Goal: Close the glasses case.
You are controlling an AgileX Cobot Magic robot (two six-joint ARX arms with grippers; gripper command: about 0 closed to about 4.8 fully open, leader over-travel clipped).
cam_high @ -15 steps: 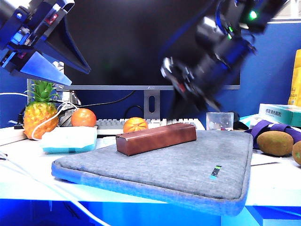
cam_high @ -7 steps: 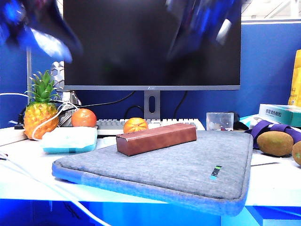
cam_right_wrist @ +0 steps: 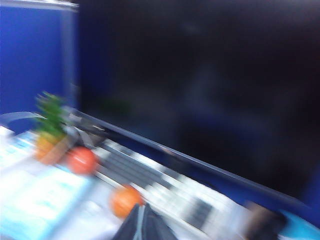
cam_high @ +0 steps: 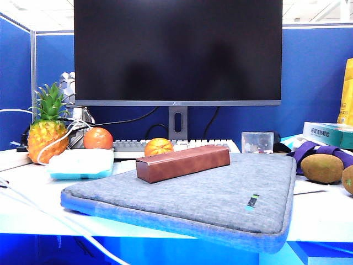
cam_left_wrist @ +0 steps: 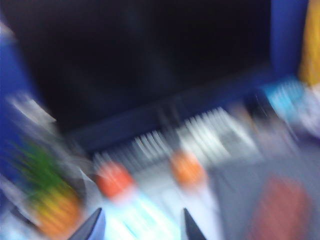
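Observation:
The glasses case (cam_high: 183, 162) is a long reddish-brown box lying on the grey laptop sleeve (cam_high: 220, 199), its lid down. The blurred left wrist view shows it as a reddish patch (cam_left_wrist: 280, 210). Neither arm appears in the exterior view. My left gripper (cam_left_wrist: 141, 225) hangs high above the desk, its two fingertips (cam_left_wrist: 95, 226) well apart and nothing between them. My right gripper (cam_right_wrist: 141, 222) is also up in the air facing the monitor, its fingertips pressed together and empty. Both wrist views are smeared by motion.
A monitor (cam_high: 177, 52) and keyboard (cam_high: 165, 144) stand behind the sleeve. A pineapple (cam_high: 47, 132), two oranges (cam_high: 98, 138) (cam_high: 159, 147) and a tissue pack (cam_high: 81, 163) lie to the left. Kiwis (cam_high: 322, 168), a glass cup (cam_high: 257, 142) and boxes (cam_high: 329, 132) are on the right.
Both arms have swung up and out of the exterior view, where they hung over the desk a second ago. The glasses case has not moved.

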